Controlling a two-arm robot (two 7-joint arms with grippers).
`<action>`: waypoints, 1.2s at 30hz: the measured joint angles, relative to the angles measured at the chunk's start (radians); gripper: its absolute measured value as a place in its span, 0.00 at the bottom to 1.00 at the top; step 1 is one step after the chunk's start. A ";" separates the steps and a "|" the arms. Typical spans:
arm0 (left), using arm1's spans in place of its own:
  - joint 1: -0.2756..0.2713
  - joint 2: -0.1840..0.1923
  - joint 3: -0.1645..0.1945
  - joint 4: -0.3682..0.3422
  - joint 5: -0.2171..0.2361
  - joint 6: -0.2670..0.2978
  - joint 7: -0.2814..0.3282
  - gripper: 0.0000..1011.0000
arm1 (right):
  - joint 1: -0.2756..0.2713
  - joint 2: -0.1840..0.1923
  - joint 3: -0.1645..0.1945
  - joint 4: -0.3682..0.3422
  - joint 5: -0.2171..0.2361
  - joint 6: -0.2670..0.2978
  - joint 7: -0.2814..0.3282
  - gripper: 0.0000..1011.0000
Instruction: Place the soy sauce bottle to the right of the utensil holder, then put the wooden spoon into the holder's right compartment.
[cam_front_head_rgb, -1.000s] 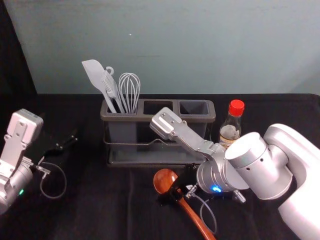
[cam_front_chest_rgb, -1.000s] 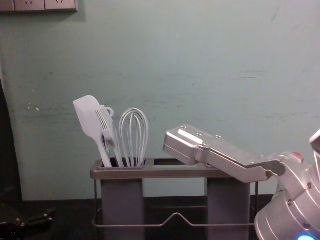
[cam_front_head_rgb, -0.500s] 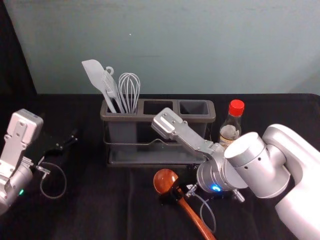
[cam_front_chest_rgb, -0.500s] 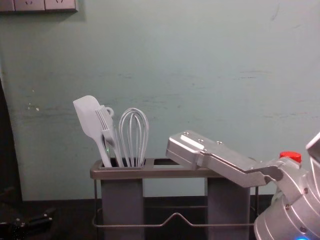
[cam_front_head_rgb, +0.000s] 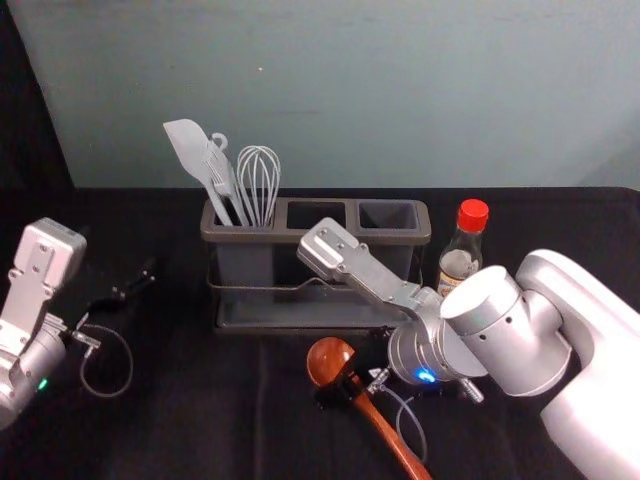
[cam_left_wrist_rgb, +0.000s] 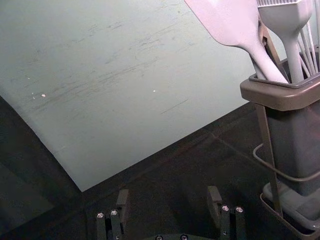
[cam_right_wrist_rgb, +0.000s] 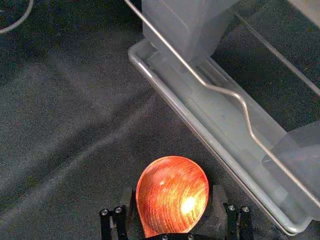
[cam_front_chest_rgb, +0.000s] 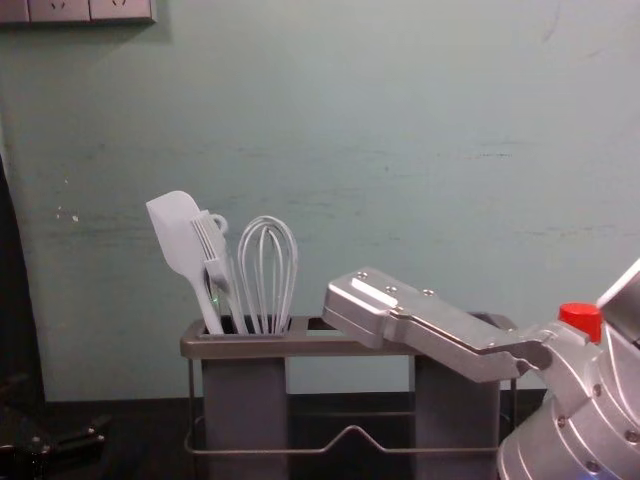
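dark cloth (cam_front_head_rgb: 180, 430) beneath holder (cam_front_head_rgb: 240, 236), bottle (cam_front_head_rgb: 463, 250), spoon (cam_front_head_rgb: 328, 364)

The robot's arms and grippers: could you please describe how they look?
The arms are silvery: the right arm shows rounded joints and a blue light, the left arm a green light. Each has a looped grey cable. The left gripper and right gripper have black fingers.

The red-capped bottle (cam_front_head_rgb: 459, 264) stands upright just right of the grey, three-compartment holder (cam_front_head_rgb: 236, 236). The glossy, reddish-brown spoon (cam_front_head_rgb: 328, 361) lies aslant in front, bowl nearest the holder.
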 joint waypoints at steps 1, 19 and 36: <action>0.000 0.000 0.000 0.000 0.000 0.000 0.000 1.00 | -0.001 -0.001 0.002 0.001 -0.001 -0.003 0.000 0.99; 0.000 0.000 0.000 0.000 0.000 0.000 0.000 1.00 | -0.003 -0.002 0.002 0.001 -0.002 -0.005 -0.001 0.99; 0.000 0.000 0.000 0.000 0.000 0.000 0.000 1.00 | -0.002 -0.001 0.001 0.000 0.000 -0.003 0.000 0.83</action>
